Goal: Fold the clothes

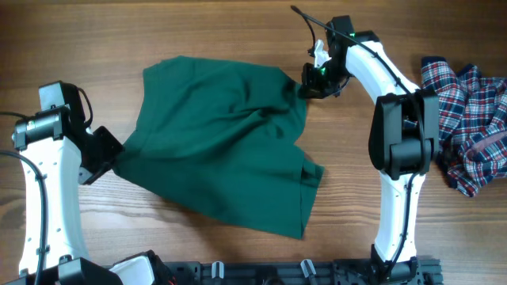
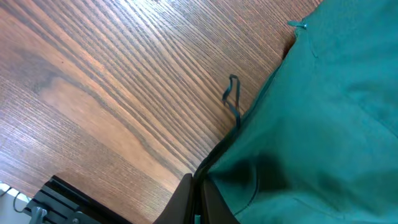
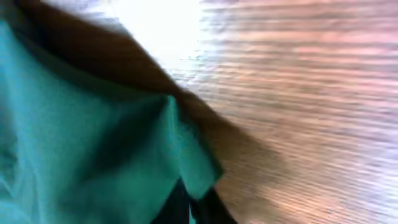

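The clothes are a dark green garment (image 1: 226, 142) spread rumpled over the table's middle and a plaid garment (image 1: 471, 123) bunched at the right edge. My left gripper (image 1: 111, 154) is shut on the green garment's left edge (image 2: 298, 124); its black fingers (image 2: 186, 199) pinch the cloth at the bottom of the left wrist view, and a thin cord loop (image 2: 231, 96) lies on the wood beside the hem. My right gripper (image 1: 307, 83) is shut on the garment's upper right corner (image 3: 193, 168), the dark fingers (image 3: 177, 208) closed on a fold of green cloth (image 3: 93, 143).
The wooden table (image 1: 238, 32) shows bare wood behind and left of the green garment. A black rail (image 1: 261, 273) runs along the near edge. The right arm's upright link (image 1: 404, 142) stands between the two garments.
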{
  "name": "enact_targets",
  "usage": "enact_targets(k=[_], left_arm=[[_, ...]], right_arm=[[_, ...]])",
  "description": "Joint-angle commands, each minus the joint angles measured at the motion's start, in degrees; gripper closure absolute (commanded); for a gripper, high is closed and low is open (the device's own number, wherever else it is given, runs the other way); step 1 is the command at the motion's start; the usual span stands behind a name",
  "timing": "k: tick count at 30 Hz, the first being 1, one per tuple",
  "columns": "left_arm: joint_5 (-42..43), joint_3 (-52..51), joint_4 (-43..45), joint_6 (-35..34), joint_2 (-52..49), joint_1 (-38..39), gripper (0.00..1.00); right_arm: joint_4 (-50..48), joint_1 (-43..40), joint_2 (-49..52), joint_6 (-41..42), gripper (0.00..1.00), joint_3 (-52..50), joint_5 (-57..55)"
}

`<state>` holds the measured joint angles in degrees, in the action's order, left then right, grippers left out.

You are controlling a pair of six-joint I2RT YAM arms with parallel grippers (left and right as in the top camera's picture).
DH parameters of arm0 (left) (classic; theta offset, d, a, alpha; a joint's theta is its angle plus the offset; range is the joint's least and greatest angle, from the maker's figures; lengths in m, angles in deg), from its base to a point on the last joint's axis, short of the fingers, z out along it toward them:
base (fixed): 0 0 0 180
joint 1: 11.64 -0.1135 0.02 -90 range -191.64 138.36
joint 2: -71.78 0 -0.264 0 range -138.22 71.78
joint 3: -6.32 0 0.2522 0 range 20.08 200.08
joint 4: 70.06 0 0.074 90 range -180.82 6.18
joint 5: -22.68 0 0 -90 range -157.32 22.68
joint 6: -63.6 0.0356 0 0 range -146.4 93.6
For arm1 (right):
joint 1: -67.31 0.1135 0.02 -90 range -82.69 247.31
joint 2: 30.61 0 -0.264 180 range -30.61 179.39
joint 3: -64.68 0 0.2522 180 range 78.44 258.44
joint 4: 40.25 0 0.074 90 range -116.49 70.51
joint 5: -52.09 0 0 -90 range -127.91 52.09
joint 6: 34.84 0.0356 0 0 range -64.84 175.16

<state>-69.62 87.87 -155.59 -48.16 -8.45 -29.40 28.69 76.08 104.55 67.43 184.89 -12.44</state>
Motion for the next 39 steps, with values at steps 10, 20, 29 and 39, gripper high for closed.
enact_targets(k=[10,20,29,39], left_arm=[[-0.6,0.7,0.2,0.3,0.7,-0.4,0.96],[0.5,0.7,0.7,0.3,0.7,-0.4,0.63],[14.3,0.7,13.2,2.5,0.3,1.4,0.87],[13.1,0.7,29.7,4.8,-21.0,17.6,0.90]], right_arm=[[-3.8,-6.9,-10.8,-8.6,0.95,14.8,-12.8],[4.5,-6.1,0.6,-7.6,0.30,5.7,9.1],[-4.3,-3.0,3.2,-5.6,0.96,4.5,10.1],[-8.3,-6.9,-7.2,-9.2,0.96,10.2,-4.9]])
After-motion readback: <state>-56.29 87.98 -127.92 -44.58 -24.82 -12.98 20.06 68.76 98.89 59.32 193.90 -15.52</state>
